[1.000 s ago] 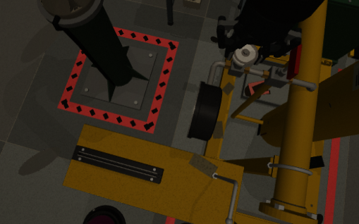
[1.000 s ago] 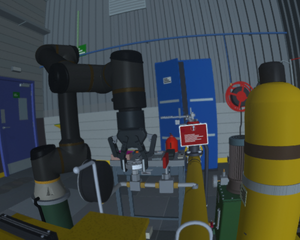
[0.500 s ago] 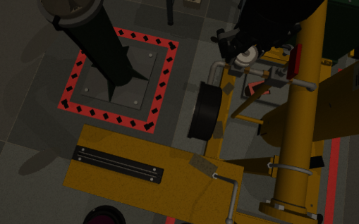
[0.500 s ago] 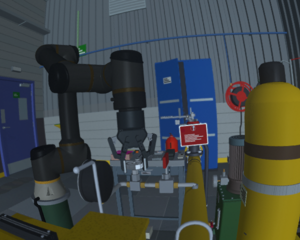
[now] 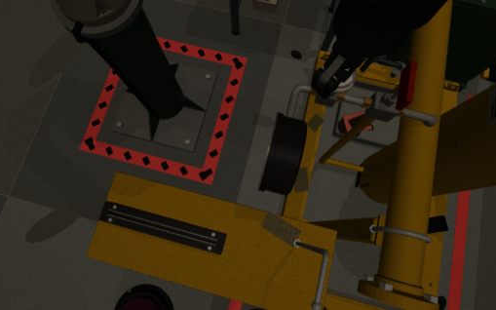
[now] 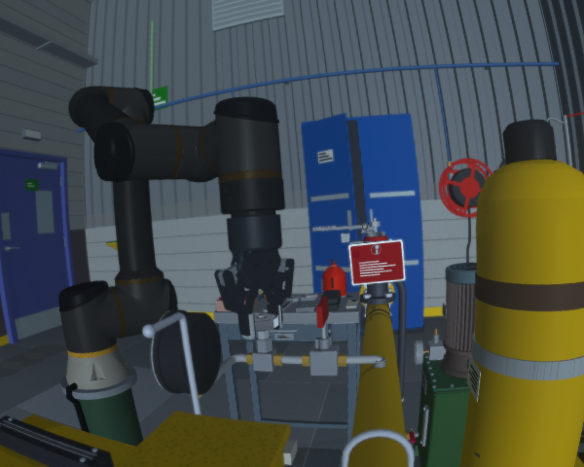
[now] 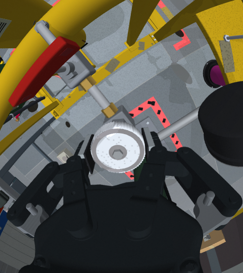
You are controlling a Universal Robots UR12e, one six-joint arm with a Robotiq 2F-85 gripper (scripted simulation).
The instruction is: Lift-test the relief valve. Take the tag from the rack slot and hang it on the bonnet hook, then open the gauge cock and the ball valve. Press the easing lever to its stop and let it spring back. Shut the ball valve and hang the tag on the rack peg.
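Observation:
My gripper points straight down over the small pipe run, at the gauge cock's round knurled silver knob. The black pressure gauge sits at the left end of that pipe. Further along the pipe the ball valve's red handle stands on its grey body. The red tag hangs on the relief valve above the yellow pipe. My gripper is closed around the gauge cock knob.
Behind the pipe run stand a grey rack table and a blue cabinet. A large yellow tank fills the right, and the arm's base stands inside a red-marked floor square. A yellow skid frame lies in front.

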